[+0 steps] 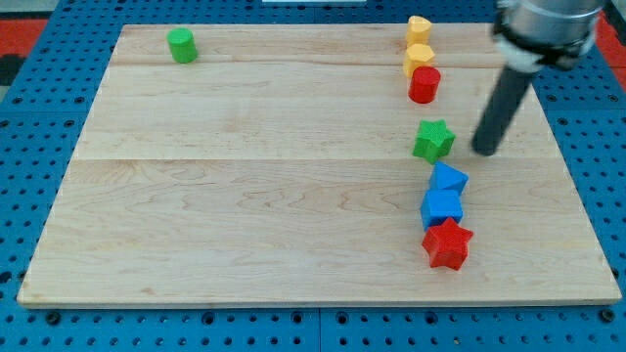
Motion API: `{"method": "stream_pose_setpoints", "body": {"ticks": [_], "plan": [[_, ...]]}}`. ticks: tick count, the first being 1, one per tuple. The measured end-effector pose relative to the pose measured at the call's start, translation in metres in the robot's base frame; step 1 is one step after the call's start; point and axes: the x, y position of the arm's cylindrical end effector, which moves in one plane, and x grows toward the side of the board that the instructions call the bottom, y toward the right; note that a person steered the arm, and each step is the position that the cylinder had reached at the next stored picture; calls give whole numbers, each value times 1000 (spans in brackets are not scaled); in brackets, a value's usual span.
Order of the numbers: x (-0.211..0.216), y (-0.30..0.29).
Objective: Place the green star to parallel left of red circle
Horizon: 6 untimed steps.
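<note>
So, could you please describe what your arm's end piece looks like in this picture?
It ends in a straight, smooth, dark rod, nearly black, even in width down to my tip. Above it sits a wider dark grey cylindrical mount at the view's top right, with a lighter band. No cables, markings or sleeves show.

Bright, even light; soft shadows, slightly blurred throughout.

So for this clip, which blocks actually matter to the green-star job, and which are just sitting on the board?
Part of the job:
green star
red circle, above the star
my tip, just to the star's right, apart from it

Lying about:
green cylinder, top left
two yellow blocks
two blue blocks
red star
</note>
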Motion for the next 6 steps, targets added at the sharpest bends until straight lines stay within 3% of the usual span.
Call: {"method": "stream_pose_setpoints", "body": {"ticks": [1,2,3,4,6], "plan": [[-10,-72],[-47,-65],[-28,-5],[-49,-12],[-108,-142]]}}
